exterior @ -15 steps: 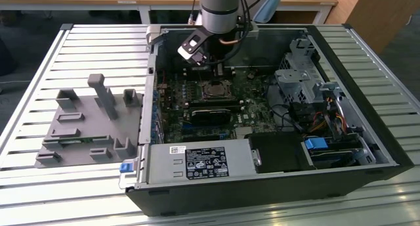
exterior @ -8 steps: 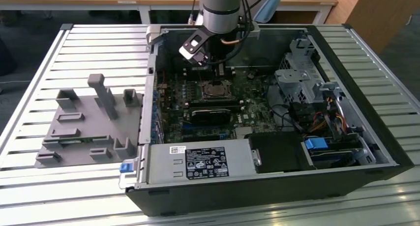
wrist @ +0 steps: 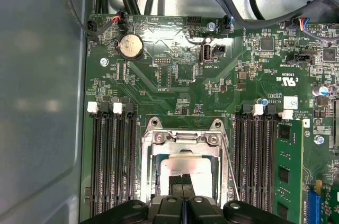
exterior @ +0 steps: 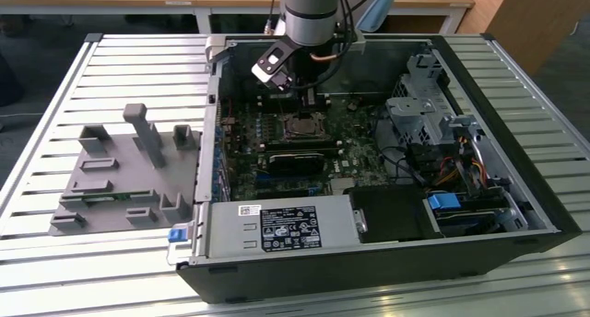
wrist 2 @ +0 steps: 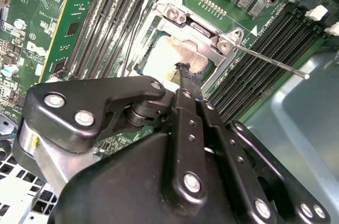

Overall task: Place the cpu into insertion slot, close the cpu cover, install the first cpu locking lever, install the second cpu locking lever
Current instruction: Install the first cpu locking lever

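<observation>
Exterior view: open computer case (exterior: 544,213) lies on the slatted counter (exterior: 110,54), with a grey fixture tray (exterior: 120,172) at 9 o'clock of it. The arm drops in from 12 o'clock. The gripper (exterior: 307,108) is over the insertion slot (exterior: 302,127), which sits at 12 o'clock of the long black card (exterior: 300,161). In both wrist views the cpu (wrist: 175,164) is seated in the slot, its pale top showing through the window of the cpu cover (wrist: 150,166), which looks lowered over it. Jaws clenched together with nothing between them; tips on or just above the chip, cannot tell which. One locking lever (wrist 2: 270,61) juts free over the memory slots, unlatched by my reading. Risks: an off-centre push could tilt the chip and bend socket pins; with no lever hooked the cover could spring up; the gripper linkage could snag the loose lever rod
</observation>
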`<state>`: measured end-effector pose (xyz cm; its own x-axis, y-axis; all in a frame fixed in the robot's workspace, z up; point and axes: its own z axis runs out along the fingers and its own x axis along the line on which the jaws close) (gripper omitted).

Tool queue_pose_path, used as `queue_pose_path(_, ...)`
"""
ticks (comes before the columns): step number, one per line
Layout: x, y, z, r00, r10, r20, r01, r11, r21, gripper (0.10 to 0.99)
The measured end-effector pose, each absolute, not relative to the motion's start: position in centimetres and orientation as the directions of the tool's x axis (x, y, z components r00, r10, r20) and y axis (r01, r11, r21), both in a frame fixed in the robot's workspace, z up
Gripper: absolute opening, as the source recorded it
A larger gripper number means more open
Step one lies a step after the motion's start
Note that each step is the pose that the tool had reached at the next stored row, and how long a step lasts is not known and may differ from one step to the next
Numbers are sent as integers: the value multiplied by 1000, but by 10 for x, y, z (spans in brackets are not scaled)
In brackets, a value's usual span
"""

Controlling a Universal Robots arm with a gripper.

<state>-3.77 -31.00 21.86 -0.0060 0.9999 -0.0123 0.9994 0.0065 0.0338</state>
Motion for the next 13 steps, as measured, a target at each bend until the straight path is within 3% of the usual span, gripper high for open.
queue_pose_path(13,-38,-310,223,-6,1000,-12,999,6,34,106)
